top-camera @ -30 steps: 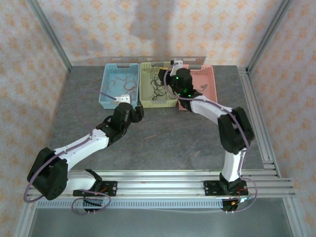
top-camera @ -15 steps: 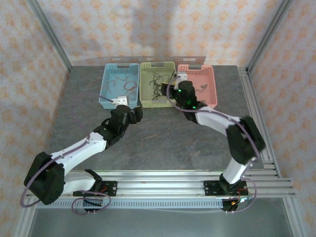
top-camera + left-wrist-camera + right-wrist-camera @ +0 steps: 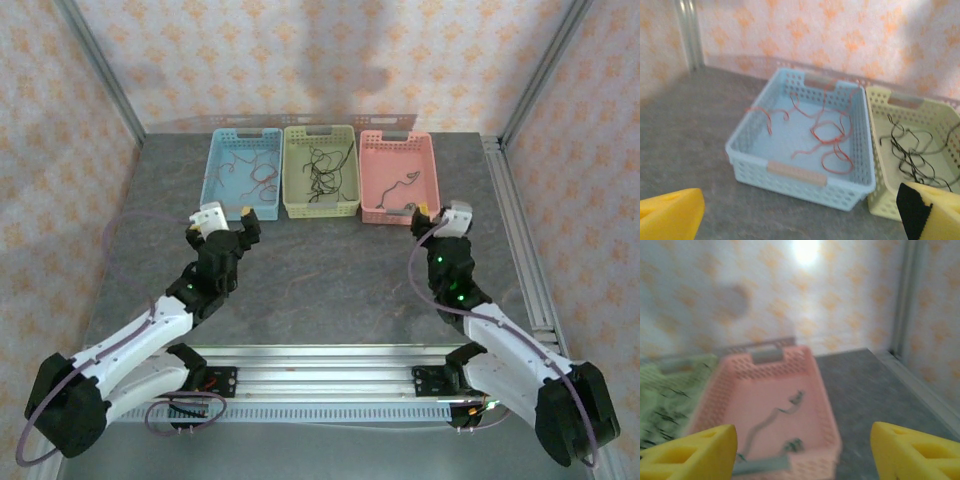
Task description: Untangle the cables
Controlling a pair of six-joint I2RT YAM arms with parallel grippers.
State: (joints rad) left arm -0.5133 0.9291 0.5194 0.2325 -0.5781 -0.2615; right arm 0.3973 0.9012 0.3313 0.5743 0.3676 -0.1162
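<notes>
Table top [image 3: 320,285] is noted as dark grey, mottled and matte. It is boxed in by walls [image 3: 300,60] papered pale pink with a repeated orange floral motif. Aluminium posts [image 3: 100,75] are seen at the back corners. Slotted aluminium rails [image 3: 330,362] are laid along the near edge, where both arm bases are bolted. More rail [image 3: 520,250] is run down the right side. Soft shadows are cast on the back wall.

Three perforated plastic baskets are lined up side by side at the far edge, near the back wall. The blue basket [image 3: 214,170] is on the left, the yellow-green basket [image 3: 320,131] in the middle and the pink basket [image 3: 433,175] on the right. A tan handle strip [image 3: 796,173] is fitted to the blue one's near rim, and a grey handle strip [image 3: 766,356] to the pink one's far rim.

Cables are found inside the baskets:
- The red-orange cables [image 3: 255,180] lie as loose squiggles in the blue basket.
- The black cables [image 3: 322,172] are bunched in the yellow-green basket.
- The grey-green cables [image 3: 405,184] lie in the pink basket.

The left gripper [image 3: 224,226] is held over bare table in front of the blue basket. Its yellow fingers [image 3: 670,215] are spread wide and nothing is held. The right gripper [image 3: 441,213] is held just in front of the pink basket's right corner. Its fingers [image 3: 695,450] are also parted and empty.
</notes>
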